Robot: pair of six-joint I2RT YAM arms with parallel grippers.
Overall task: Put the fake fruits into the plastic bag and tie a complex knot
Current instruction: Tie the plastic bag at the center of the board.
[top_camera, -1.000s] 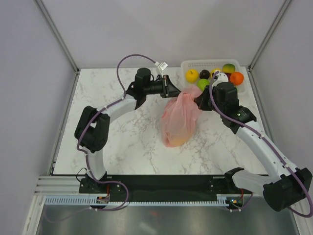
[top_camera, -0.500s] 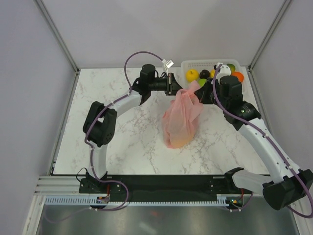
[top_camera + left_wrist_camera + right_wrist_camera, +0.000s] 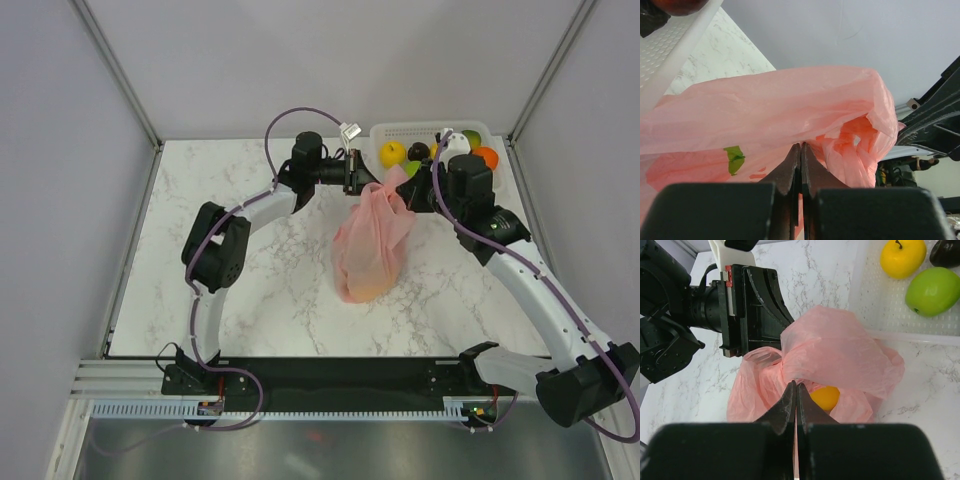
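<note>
Bag partly loaded, handles gathered, knot not yet tied.
At centre frame the plastic bag (image 3: 372, 240) stood on the bench (image 3: 250, 300) with an orange fruit (image 3: 826, 397) inside. The left claw (image 3: 357, 180) and right claw (image 3: 420, 190) were each clenched on its mouth. Several fake fruits (image 3: 392, 153) lay in the basket (image 3: 420, 127) at upper right. No knot had formed, as far as the crumpled film showed.

Soft, bright, even light falls from above in all 3 views. The overhead view is sharp throughout, and the bag (image 3: 372, 240) casts only a faint shadow on the pale bench (image 3: 250, 290). In the left wrist view light glows through the thin plastic, and the left pincer (image 3: 801, 148) is blurred close up. The right pincer (image 3: 795, 386) is likewise soft, and the fruits (image 3: 932, 290) show a mild sheen.
</note>
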